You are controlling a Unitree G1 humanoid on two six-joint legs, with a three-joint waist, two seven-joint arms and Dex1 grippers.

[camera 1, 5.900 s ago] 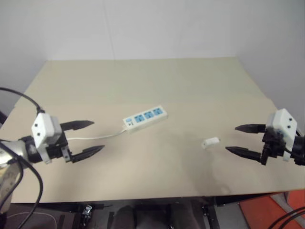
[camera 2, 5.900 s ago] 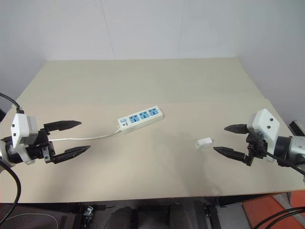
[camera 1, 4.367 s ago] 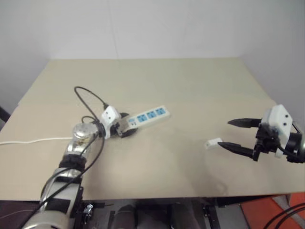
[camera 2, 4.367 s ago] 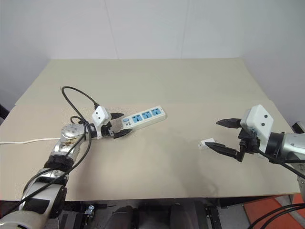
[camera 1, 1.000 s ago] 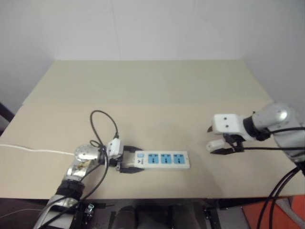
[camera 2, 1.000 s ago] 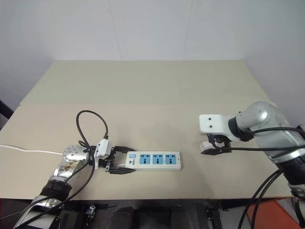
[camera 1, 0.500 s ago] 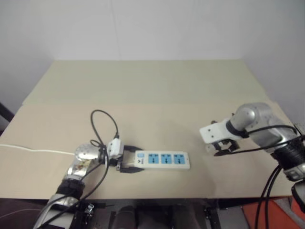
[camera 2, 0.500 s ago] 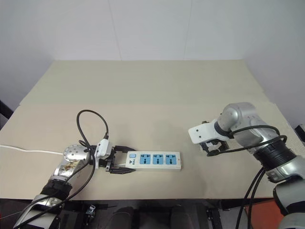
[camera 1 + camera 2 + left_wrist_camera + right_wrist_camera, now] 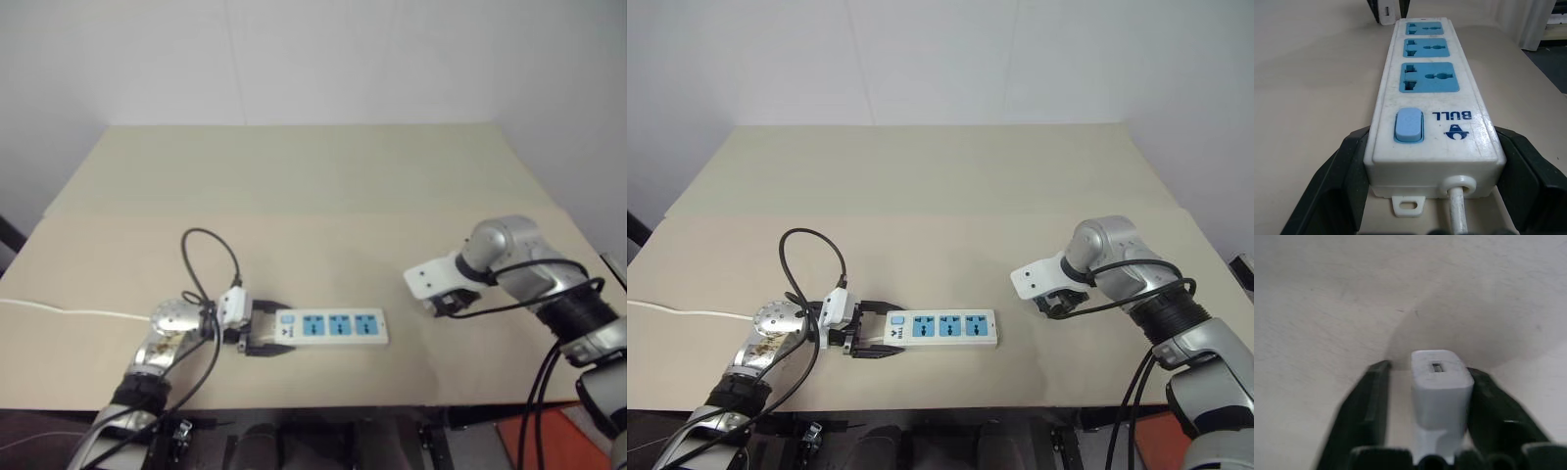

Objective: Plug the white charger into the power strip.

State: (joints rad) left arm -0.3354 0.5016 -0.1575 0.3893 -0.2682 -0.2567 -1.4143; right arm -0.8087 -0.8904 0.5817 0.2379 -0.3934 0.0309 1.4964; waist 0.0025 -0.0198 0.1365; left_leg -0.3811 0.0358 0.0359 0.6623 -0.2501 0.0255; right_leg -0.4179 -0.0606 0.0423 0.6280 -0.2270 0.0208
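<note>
The power strip lies flat near the table's front edge, its three blue socket faces up. My left gripper is shut on its switch end, with a black finger against each side. To the right, my right gripper points down at the table. The white charger lies between its fingers. One finger is against the charger, and the other stands off it by a narrow gap.
The strip's thin white cord trails off the table's left edge. The tan table has bare room behind and between the two arms. Its front edge runs just below the strip.
My right gripper has sunk onto the charger, turned its fingers downward and narrowed them around it. The left gripper and the power strip have stayed in place over the last second.
</note>
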